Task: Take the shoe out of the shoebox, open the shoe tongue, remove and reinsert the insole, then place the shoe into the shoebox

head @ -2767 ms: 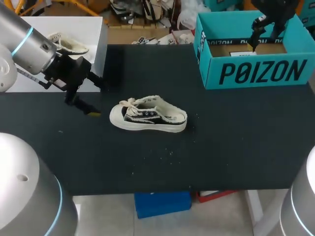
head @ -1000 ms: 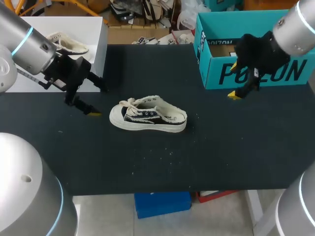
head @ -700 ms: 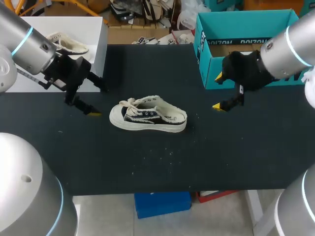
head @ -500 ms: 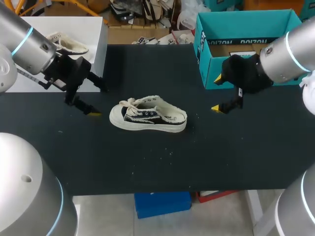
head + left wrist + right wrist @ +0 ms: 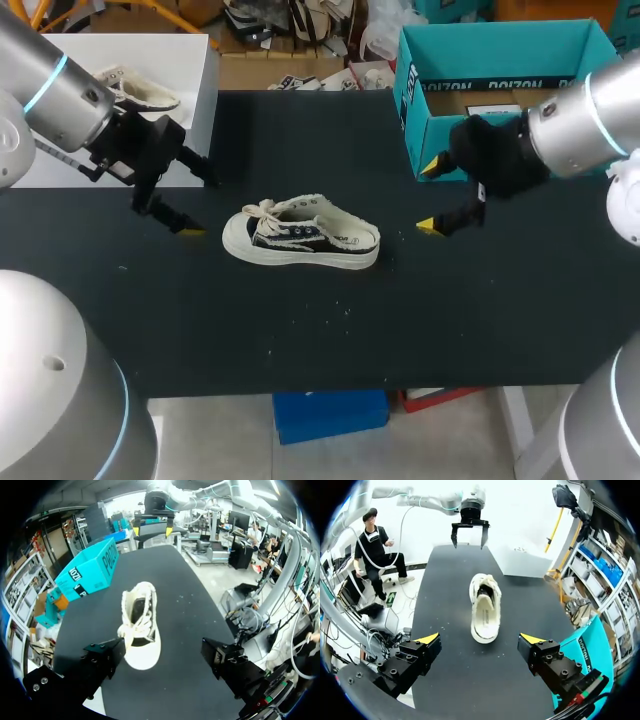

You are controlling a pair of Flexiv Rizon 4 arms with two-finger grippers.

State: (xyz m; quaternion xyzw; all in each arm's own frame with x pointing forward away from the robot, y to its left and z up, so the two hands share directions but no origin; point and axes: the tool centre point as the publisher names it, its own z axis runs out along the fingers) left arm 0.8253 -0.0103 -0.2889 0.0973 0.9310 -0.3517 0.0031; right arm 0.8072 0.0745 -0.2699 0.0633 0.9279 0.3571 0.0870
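A cream and black shoe [image 5: 300, 243] lies on its sole in the middle of the black table, toe to the left, laces loose. The teal shoebox [image 5: 500, 55] stands at the back right. My left gripper [image 5: 197, 203] hangs open just left of the toe, and my right gripper [image 5: 428, 198] hangs open just right of the heel. In the left wrist view the shoe [image 5: 140, 615] lies ahead of the open gripper [image 5: 162, 652], toe nearest, with the shoebox [image 5: 90, 572] beyond. The right wrist view shows the shoe [image 5: 484, 605] heel-first ahead of the open gripper [image 5: 479, 640].
A white platform [image 5: 190, 60] at the back left carries another pale shoe [image 5: 140, 92]. Small white crumbs [image 5: 340, 305] dot the table in front of the shoe. Across the shoe, each wrist view shows my other arm's gripper [image 5: 152, 530] [image 5: 468, 532].
My right gripper has come down from the shoebox and moved left toward the shoe's heel, staying open. The left arm and the shoe have not moved.
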